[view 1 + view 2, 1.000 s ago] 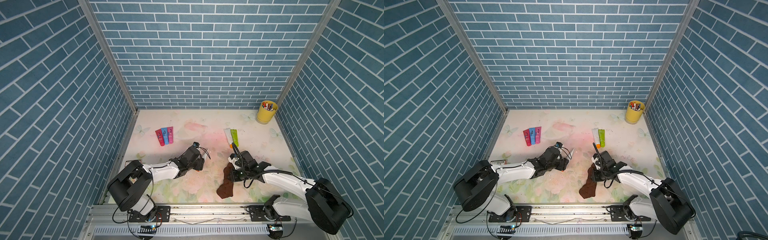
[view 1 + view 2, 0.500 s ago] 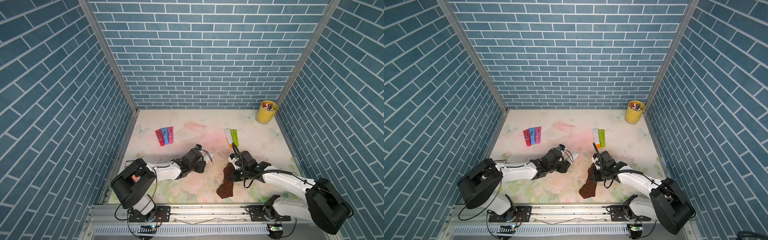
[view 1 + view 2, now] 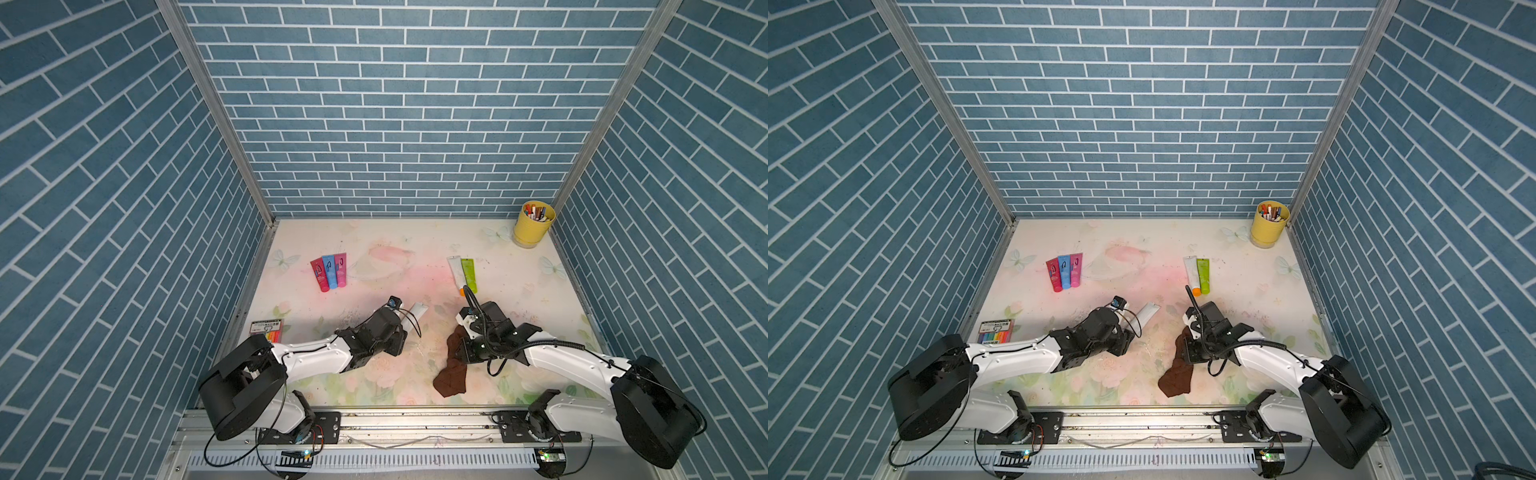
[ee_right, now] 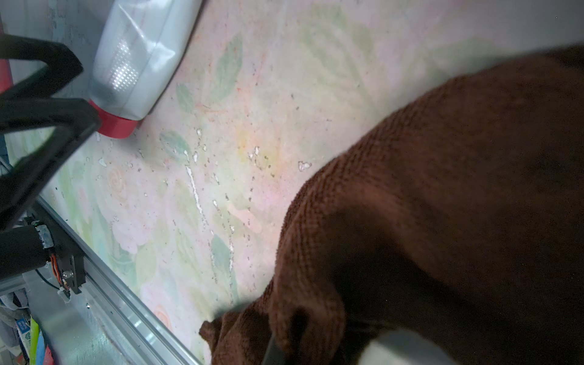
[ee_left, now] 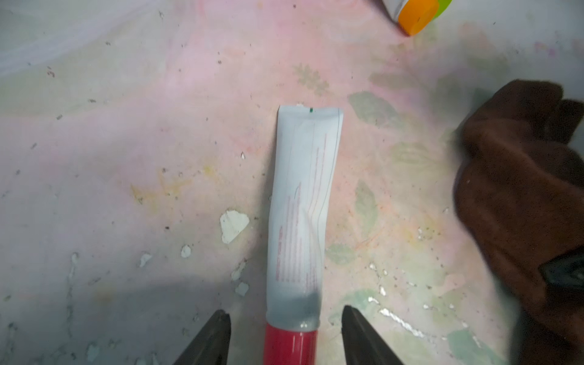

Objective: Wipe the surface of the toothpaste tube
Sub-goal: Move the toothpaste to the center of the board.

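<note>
The white toothpaste tube (image 5: 303, 205) with a red cap (image 5: 290, 346) lies flat on the floral mat, seen in both top views (image 3: 417, 312) (image 3: 1148, 312) and in the right wrist view (image 4: 139, 63). My left gripper (image 5: 285, 311) (image 3: 404, 327) is open, one finger on each side of the red cap with a gap on both sides. To the right of the tube, my right gripper (image 3: 461, 351) (image 4: 284, 347) is shut on the brown cloth (image 3: 451, 374) (image 4: 442, 189), which drapes over its fingers and trails on the mat toward the front edge.
Red, blue and pink tubes (image 3: 328, 272) lie at the back left. A white tube with an orange cap (image 3: 456, 270) and a green tube (image 3: 469, 272) lie behind the right arm. A yellow pen cup (image 3: 533, 224) stands in the back right corner, a marker box (image 3: 267, 328) at the left wall.
The left arm has slid a little forward along the tube's cap end and its jaws have narrowed slightly. The right arm and cloth have stayed put.
</note>
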